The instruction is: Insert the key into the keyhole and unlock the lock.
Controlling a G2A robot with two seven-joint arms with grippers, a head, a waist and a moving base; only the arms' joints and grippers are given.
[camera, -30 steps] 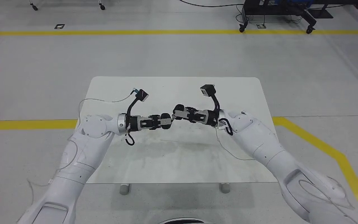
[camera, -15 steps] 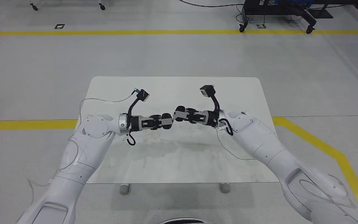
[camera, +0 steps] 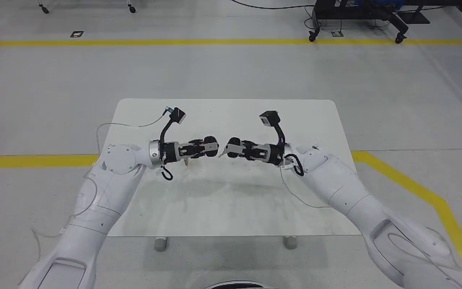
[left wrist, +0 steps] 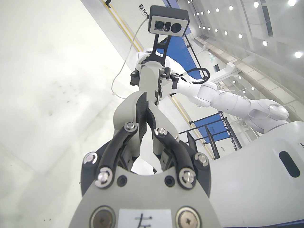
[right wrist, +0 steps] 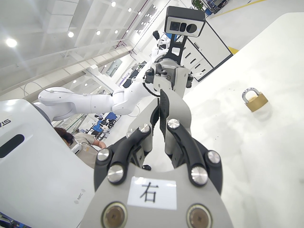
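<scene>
A brass padlock [right wrist: 256,101] with a steel shackle lies on the white table [camera: 289,209], on its own and untouched. In the top view it is a small tan speck [camera: 185,161] just beside the left wrist. My left gripper [left wrist: 147,100] hangs above the table's middle with its ribbed pads pressed together. My right gripper [right wrist: 160,98] faces it tip to tip, also shut. In the top view the left gripper [camera: 214,147] and right gripper [camera: 229,148] stand a small gap apart. The right gripper holds a small key between its pads.
Both forearms stretch across the table's middle at a low height. A thin cable [camera: 130,130] trails over the table's left part. Bare table surface lies in front of and behind the arms. A yellow floor line [camera: 390,173] runs past the table.
The left gripper has pulled back to the left, away from the right gripper it was touching, and its wrist has turned. The padlock now shows on the table beside the left wrist.
</scene>
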